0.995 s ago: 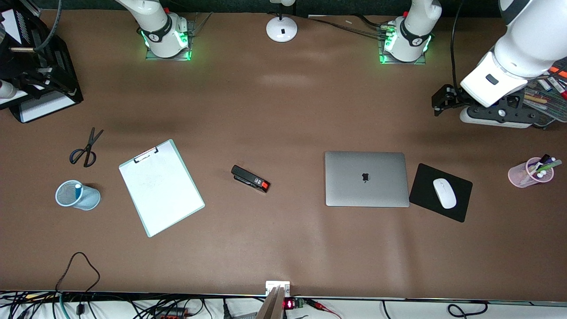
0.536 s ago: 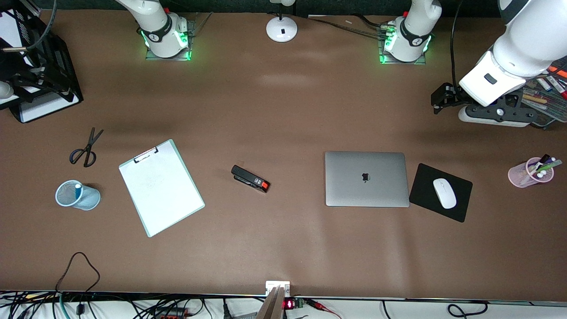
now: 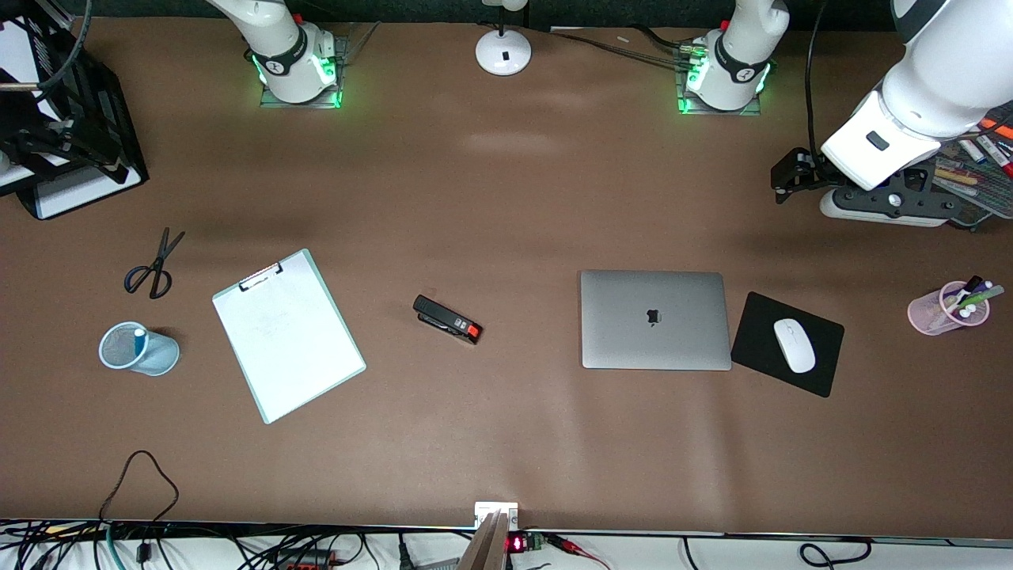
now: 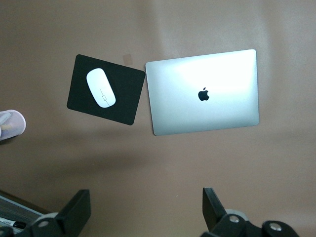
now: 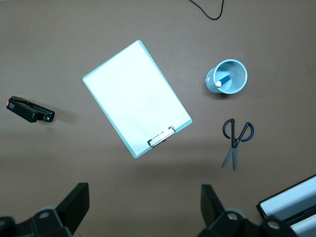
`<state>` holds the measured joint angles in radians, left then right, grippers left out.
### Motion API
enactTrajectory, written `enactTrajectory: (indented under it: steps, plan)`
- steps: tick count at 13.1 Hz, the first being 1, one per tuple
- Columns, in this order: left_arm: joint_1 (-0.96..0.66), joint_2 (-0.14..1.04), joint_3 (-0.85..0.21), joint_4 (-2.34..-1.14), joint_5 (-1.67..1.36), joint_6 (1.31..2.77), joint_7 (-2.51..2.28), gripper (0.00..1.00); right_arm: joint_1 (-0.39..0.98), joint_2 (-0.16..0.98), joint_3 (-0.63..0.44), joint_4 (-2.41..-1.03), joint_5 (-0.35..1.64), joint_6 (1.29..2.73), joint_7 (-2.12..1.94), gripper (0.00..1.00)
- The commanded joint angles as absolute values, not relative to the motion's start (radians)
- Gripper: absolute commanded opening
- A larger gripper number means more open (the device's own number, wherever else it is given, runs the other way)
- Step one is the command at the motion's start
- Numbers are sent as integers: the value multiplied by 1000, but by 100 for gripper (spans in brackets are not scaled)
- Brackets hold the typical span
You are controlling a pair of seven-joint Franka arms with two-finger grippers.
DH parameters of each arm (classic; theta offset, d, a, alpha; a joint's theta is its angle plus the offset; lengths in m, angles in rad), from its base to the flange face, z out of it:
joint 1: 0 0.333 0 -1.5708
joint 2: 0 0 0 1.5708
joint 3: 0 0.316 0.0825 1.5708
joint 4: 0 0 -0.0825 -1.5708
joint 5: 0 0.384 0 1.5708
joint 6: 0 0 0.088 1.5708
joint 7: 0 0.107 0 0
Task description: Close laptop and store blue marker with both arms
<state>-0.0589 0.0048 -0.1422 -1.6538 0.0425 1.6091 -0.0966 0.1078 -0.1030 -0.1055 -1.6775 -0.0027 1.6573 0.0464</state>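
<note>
Nearest the front camera among the task items, the laptop (image 3: 655,320) lies flat on the counter (image 3: 506,443) with its lid already down and the logo facing up; it sits toward the left arm's end, just beside the black mouse pad (image 3: 787,343) carrying a white mouse (image 3: 794,345). Judged rigid, moderately heavy and smooth-skinned, it would slip under a pinch; any further pressing belongs flat on the lid, away from the hinge.

At about the same depth, toward the right arm's end, the blue marker (image 3: 139,342) stands inside the pale blue mesh cup (image 3: 138,348), beside the clipboard (image 3: 288,335) and scissors (image 3: 154,264). The right wrist view confirms it in the cup (image 5: 226,76). Judged light, stiff and slick; a grip across the barrel's middle would hold best.

Farther off, the left end effector (image 3: 787,180) hangs over bare counter, fingers spread and empty per the left wrist view (image 4: 143,217). The right end effector (image 5: 143,217) is likewise spread and empty, high over the clipboard area. Both tasks appear complete.
</note>
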Motion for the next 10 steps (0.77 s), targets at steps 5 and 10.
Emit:
enactTrajectory:
  steps: [5, 10]
  plan:
    - [-57, -2, -141, -1640, 46, 1592, -89, 100, 101, -94, -104, -1654, 18, 1640, 45, 100]
    - [-57, -2, -140, -1641, 46, 1592, -89, 100, 104, -86, -100, -1657, 18, 1559, 45, 100]
